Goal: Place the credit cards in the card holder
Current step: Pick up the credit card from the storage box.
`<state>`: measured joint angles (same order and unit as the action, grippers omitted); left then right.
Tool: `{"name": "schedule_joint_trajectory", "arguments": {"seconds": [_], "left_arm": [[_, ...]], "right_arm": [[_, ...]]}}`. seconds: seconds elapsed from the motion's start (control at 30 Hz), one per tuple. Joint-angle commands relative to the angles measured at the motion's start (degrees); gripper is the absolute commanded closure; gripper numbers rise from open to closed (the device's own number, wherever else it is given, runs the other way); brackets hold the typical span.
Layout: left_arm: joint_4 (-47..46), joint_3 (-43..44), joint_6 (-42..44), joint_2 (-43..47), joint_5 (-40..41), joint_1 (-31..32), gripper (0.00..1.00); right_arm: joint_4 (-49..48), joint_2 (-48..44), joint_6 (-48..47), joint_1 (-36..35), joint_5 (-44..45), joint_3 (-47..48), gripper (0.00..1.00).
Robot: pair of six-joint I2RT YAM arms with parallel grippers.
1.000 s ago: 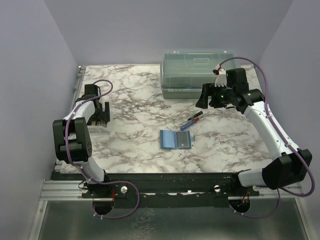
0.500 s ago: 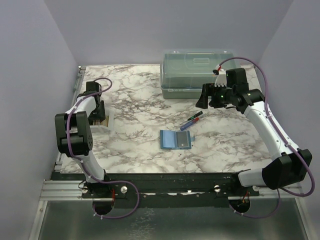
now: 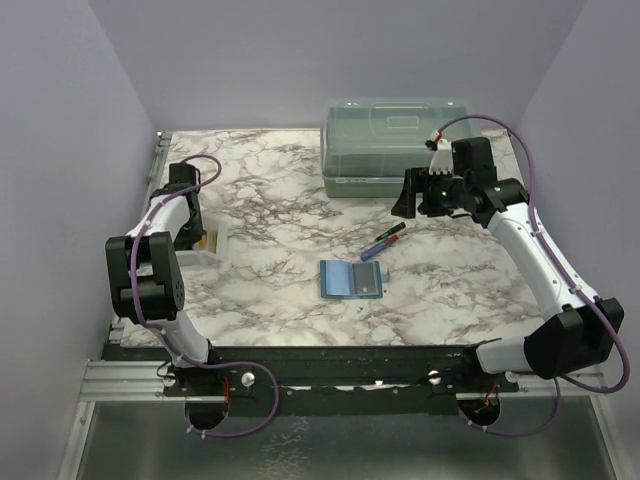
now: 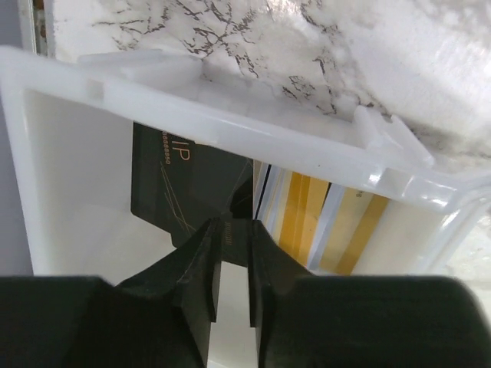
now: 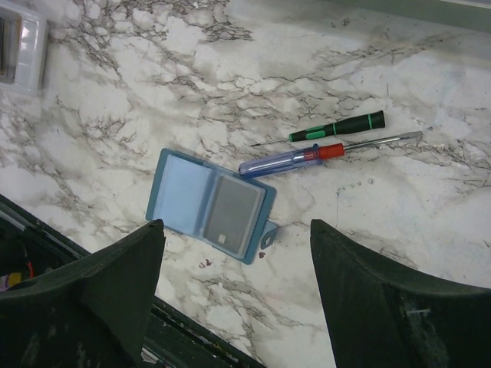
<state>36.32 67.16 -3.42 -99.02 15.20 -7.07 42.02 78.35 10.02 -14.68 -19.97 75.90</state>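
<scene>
Left wrist view, my left fingers (image 4: 213,249) nearly together against the credit cards (image 4: 295,218), I cannot tell any grip, right fingers (image 5: 126,268) wide apart, nothing between them.

- credit cards (image 4: 307,218): small stack lying flat, fanned out, inside small white tray (image 4: 230,123) at left edge of bench (image 3: 270,200)
- dark card (image 4: 180,180) at left of stack, thin gold lines, pale lettering; whitish cards with yellow-gold stripes to its right, overlapping
- card holder (image 3: 352,280): teal-blue, lying open and flat mid-bench, toward near edge, well apart from cards
- two panels: left pale blue pocket, right greyish
- small tab midway along right edge
</scene>
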Motion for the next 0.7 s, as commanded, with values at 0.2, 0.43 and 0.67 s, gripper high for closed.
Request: {"name": "schedule_joint_trajectory", "arguments": {"seconds": [0.2, 0.43, 0.67], "left_arm": [[1.45, 0.33, -0.02, 3.78, 1.18, -0.39, 0.23], [2.09, 2.89, 0.24, -0.91, -0.64, -3.17, 0.17], [3.66, 5.44, -0.64, -5.82, -3.21, -3.91, 0.29]], "right_arm": [[-0.36, -0.98, 0.21, -0.08, 0.11, -1.36, 0.21], [-0.23, -0.57, 0.05, -0.44, 0.70, -1.11, 0.20], [-0.10, -0.21, 0.04, -0.51, 0.78, -0.75, 0.21]]}}
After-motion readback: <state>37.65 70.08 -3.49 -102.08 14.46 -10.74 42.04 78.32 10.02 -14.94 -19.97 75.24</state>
